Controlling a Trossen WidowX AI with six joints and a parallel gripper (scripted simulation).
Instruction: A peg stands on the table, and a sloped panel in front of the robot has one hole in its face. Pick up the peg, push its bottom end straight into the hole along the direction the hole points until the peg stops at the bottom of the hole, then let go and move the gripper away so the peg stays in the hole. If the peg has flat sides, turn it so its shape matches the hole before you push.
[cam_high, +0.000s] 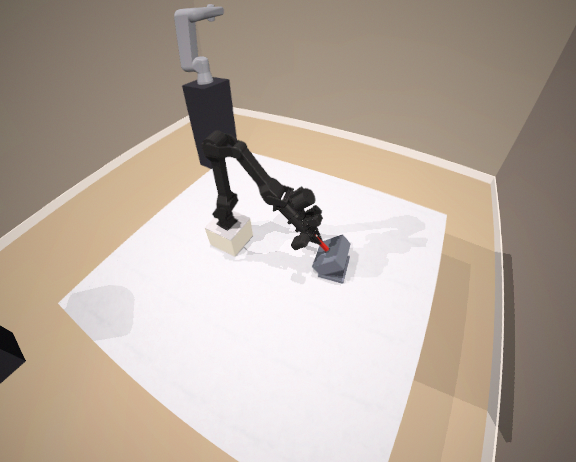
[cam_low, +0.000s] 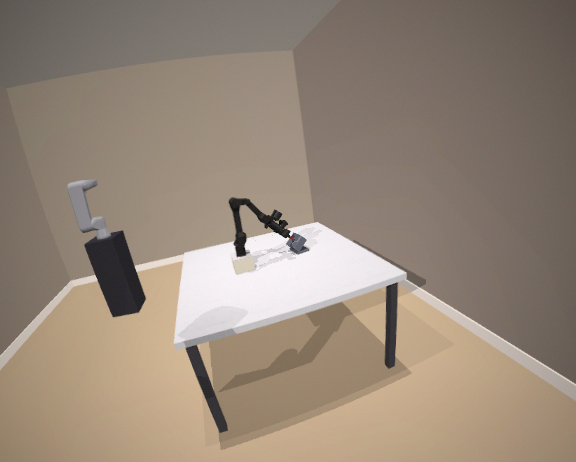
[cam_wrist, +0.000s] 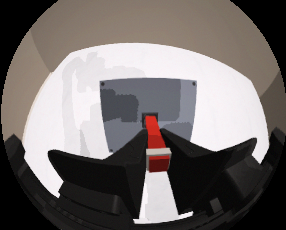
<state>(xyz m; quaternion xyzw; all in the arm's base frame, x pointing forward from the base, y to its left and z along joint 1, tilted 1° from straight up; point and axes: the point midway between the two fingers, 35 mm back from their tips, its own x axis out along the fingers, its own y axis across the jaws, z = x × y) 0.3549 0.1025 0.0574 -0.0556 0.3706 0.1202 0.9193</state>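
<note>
The gripper (cam_high: 318, 237) (cam_low: 290, 236) (cam_wrist: 154, 135) is shut on the red peg (cam_high: 324, 245) (cam_low: 292, 239) (cam_wrist: 154, 131), which has flat sides and a pale band near its top end. The peg is tilted, with its bottom end at the face of the grey sloped panel (cam_high: 339, 259) (cam_low: 299, 243) (cam_wrist: 167, 95). In the wrist view the bottom end overlaps the dark square hole (cam_wrist: 144, 120), with dark rim showing to its left, above and to its right. The peg's sides look roughly in line with the hole's. How far the end is inside cannot be told.
The panel stands on the white table (cam_high: 280, 340) (cam_low: 300, 290). The arm rises from a cream block (cam_high: 229, 242) (cam_low: 243, 264) beside the panel. A dark pedestal (cam_high: 212, 120) (cam_low: 115, 275) with a grey arm stands beyond the table.
</note>
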